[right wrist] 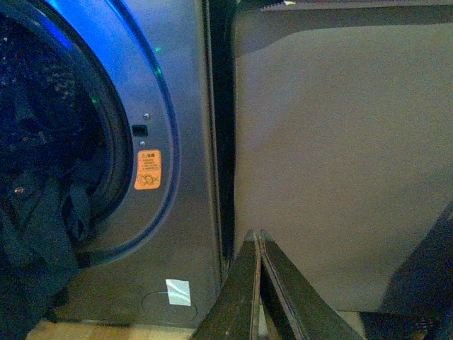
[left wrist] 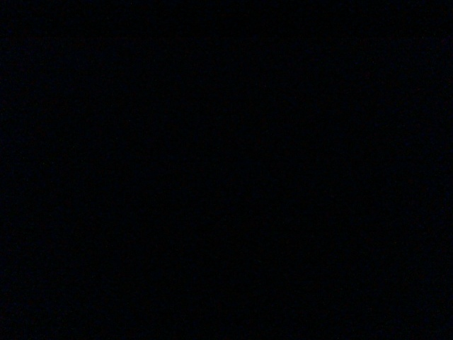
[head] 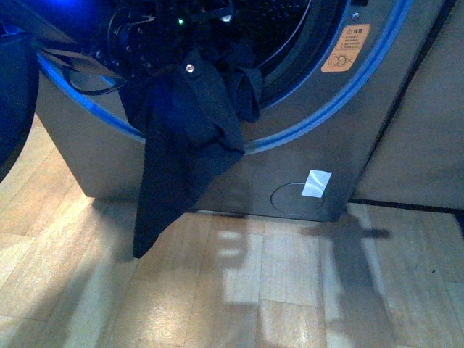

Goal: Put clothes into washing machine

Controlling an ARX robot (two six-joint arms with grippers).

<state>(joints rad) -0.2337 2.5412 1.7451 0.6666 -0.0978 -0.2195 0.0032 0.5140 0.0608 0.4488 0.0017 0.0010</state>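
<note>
There's exactly one piece of clothes (head: pixel 177 152) here, dark navy, and it's only half in. The top end with the pale button (head: pixel 190 68) is bunched on the lower lip of the porthole. The rest hangs out down the front of the washing machine (head: pixel 304 156), with the tail end close to the floor (head: pixel 290 290), though I can't tell if it touches. Its long axis runs pretty much up-down, leaning a bit so the bottom drifts left.

The left arm (head: pixel 141 32) is the nearer one: its dark hardware sits in the porthole mouth just above the bunched end. I can't make out the left pincer itself, and that wrist camera is just dark, so no idea whether it's clenched or released. The right pincer (right wrist: pixel 256 244) is clenched with nothing in it, off to the right in front of the beige panel (right wrist: pixel 340 156), so the clothes lie to its left, well apart.

My guess is the hanging part has to go up and in. That looks like the left arm's job, or a long reach left for the right one.

Count: one garment, one machine, one orange sticker (head: pixel 346 48), one white patch (head: pixel 316 183) low on the machine's front, one panel.
</note>
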